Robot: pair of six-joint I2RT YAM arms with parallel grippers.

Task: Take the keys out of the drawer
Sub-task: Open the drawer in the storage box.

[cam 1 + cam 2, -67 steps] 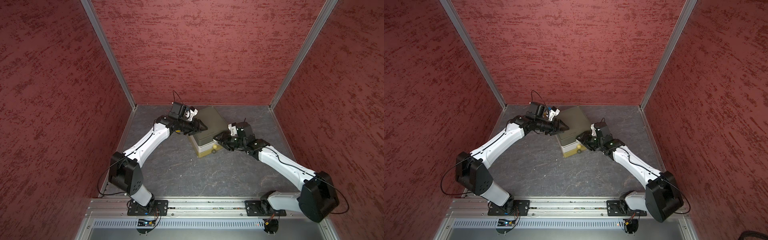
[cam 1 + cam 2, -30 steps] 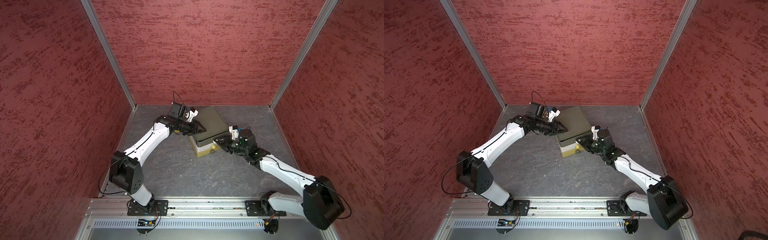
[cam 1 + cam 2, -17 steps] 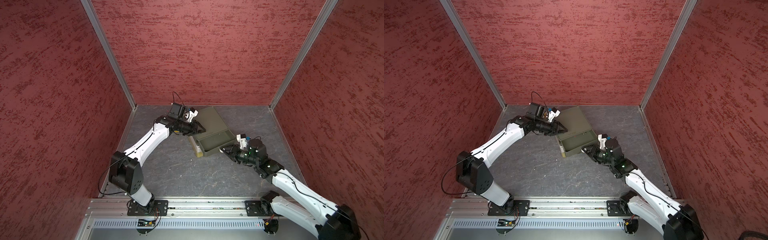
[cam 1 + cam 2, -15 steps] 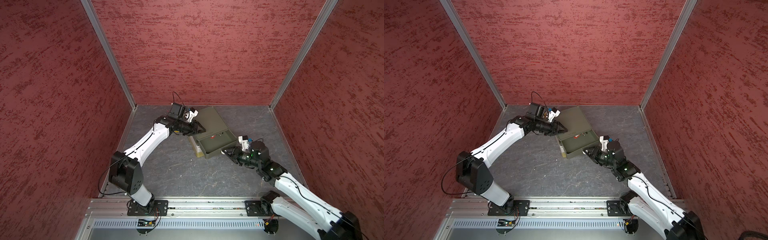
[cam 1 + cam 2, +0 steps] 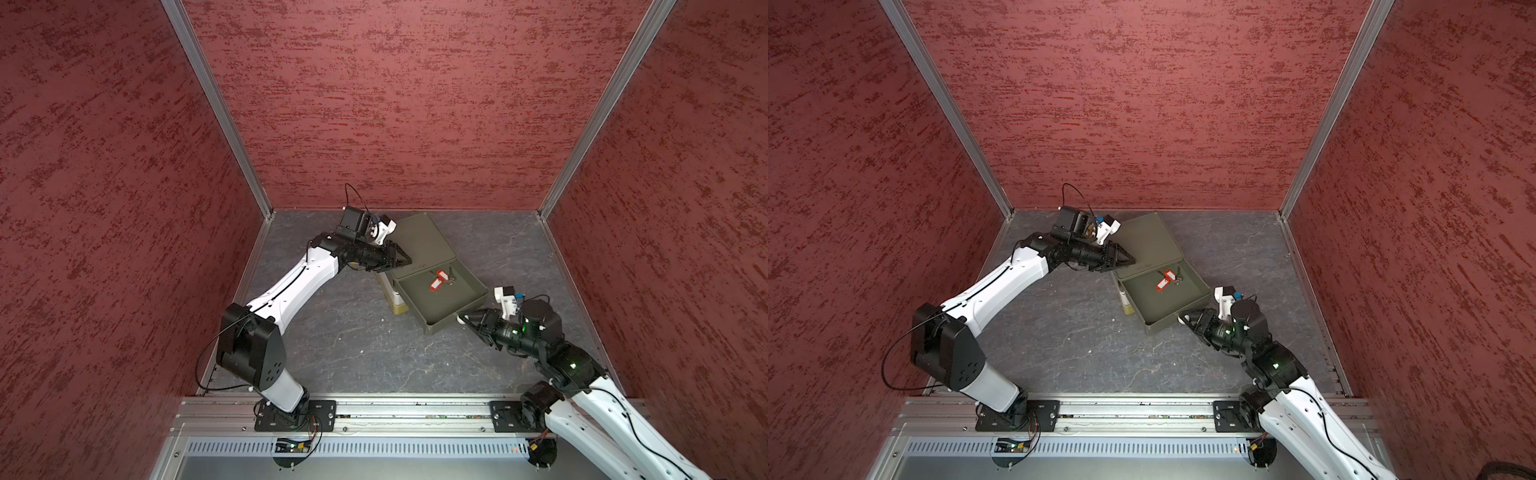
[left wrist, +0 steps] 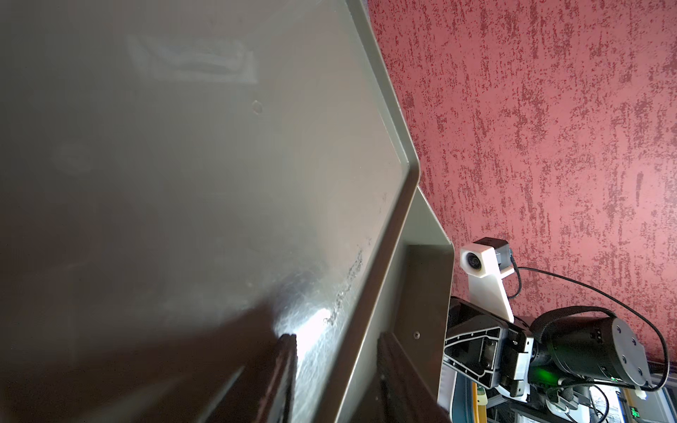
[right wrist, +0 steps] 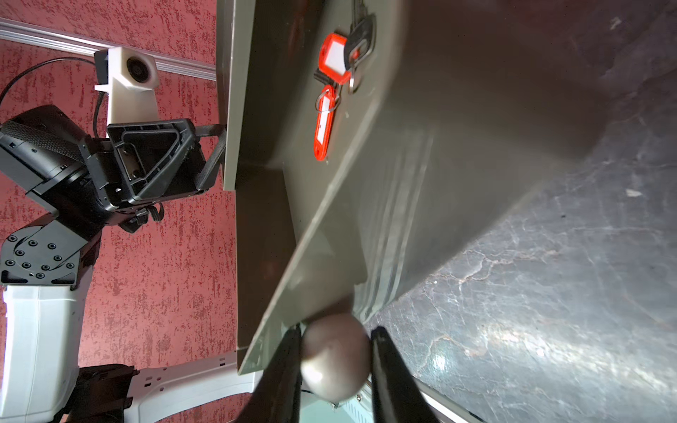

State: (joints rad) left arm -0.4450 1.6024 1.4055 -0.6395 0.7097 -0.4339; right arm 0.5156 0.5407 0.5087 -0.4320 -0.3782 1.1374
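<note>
Olive-green metal drawer point(image 5: 446, 322) stands pulled out of its olive cabinet point(image 5: 415, 241); 2 red-tagged keys point(image 5: 439, 280) lie near its rear edge. Right gripper point(image 7: 337, 331) clasps the round grey knob point(image 7: 333, 353) at the drawer's front; left gripper point(image 6: 337, 366) rests part open at the cabinet's top rim.

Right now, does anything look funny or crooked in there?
Nothing is spilled or broken. The green cabinet sits crooked to the walls, and its drawer sticks far out, with the keys lying near its back.
</note>
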